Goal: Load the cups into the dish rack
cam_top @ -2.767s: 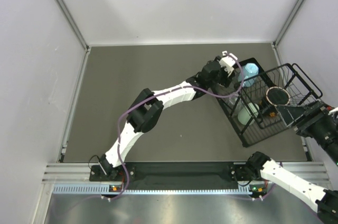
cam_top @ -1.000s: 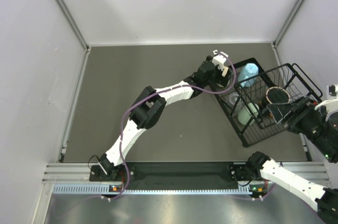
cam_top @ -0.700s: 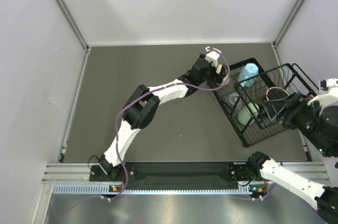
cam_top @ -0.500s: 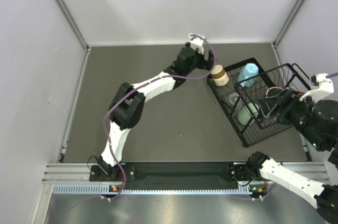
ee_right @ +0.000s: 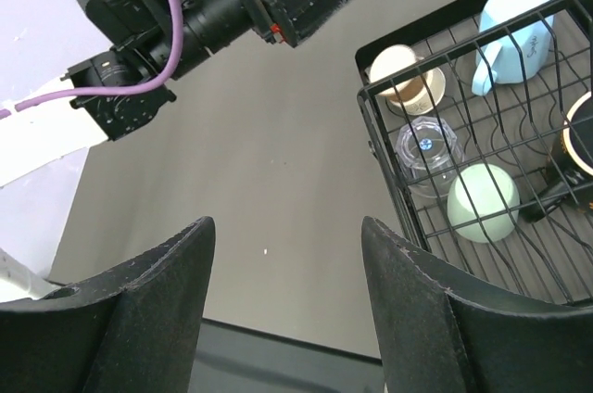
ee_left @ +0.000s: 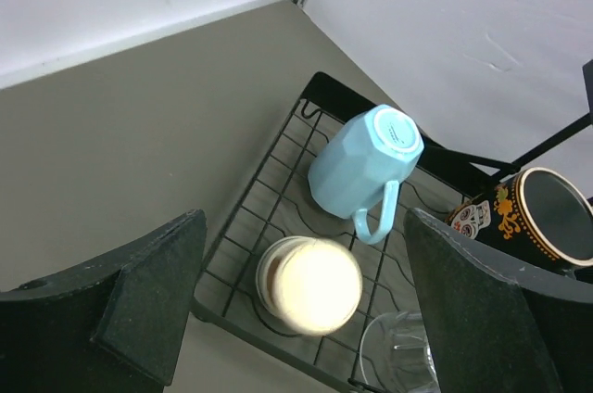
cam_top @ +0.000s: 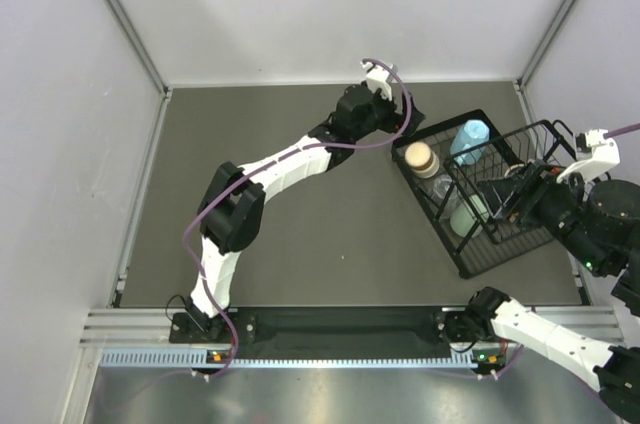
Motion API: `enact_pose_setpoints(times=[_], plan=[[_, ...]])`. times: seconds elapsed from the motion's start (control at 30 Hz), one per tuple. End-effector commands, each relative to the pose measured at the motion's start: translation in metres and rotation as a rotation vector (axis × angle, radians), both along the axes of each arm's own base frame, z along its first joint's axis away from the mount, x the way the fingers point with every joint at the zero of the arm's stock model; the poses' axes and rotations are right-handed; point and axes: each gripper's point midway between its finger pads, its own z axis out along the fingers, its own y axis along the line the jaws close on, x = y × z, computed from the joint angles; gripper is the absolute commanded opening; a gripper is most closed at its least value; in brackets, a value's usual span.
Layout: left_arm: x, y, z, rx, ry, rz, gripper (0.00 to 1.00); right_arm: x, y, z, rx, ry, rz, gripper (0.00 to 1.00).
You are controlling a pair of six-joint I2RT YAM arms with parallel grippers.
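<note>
The black wire dish rack [cam_top: 462,266] stands at the right and holds the cups. The amber-tinted cup [cam_top: 421,158] sits upside down in its near-left corner and looks blurred in the left wrist view [ee_left: 310,284]. The light blue mug [cam_top: 471,139], the clear ribbed cup [cam_top: 443,187] and the mint tumbler [cam_top: 465,212] lie beside it. The dark mug [ee_left: 547,217] sits in the raised basket. My left gripper [cam_top: 392,122] is open and empty, above and left of the amber cup. My right gripper [cam_top: 497,196] is open and empty, raised over the basket.
White walls with metal corner posts close in the grey table on three sides. The rack's raised basket [cam_top: 545,139] stands close to the right wall. The left arm [ee_right: 167,31] reaches across the table toward the rack [ee_right: 380,152].
My left gripper let go of the amber cup, which went from the rack's corner into the rack, and drew back up and left. My right gripper moved left over the basket.
</note>
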Motion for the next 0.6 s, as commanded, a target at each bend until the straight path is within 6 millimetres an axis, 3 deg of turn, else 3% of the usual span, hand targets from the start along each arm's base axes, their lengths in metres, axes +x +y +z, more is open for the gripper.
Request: enact_pose_setpoints(times=[0.0,0.3,0.4,0.43,0.5,0.57], plan=[[0.006,0.004,0.005,-0.026,0.028,0.04,0.92,-0.002,0.003,0.001,0.024,-0.009,0.018,0.64],[0.005,0.011,0.021,-0.023,0.063,0.059,0.94,0.002,0.008,-0.007,-0.006,0.009,0.029,0.65],[0.007,0.01,0.006,0.048,0.126,0.077,0.98,0.006,0.013,-0.005,-0.011,0.002,0.04,0.65],[0.003,0.008,-0.013,0.091,0.174,0.071,0.98,0.007,0.013,-0.005,-0.015,0.001,0.038,0.66],[-0.001,0.002,-0.021,0.109,0.202,0.054,0.98,0.007,0.013,-0.005,-0.016,-0.006,0.038,0.66],[-0.009,-0.006,-0.043,0.141,0.234,0.006,0.98,0.008,0.012,-0.004,-0.017,-0.01,0.033,0.66]])
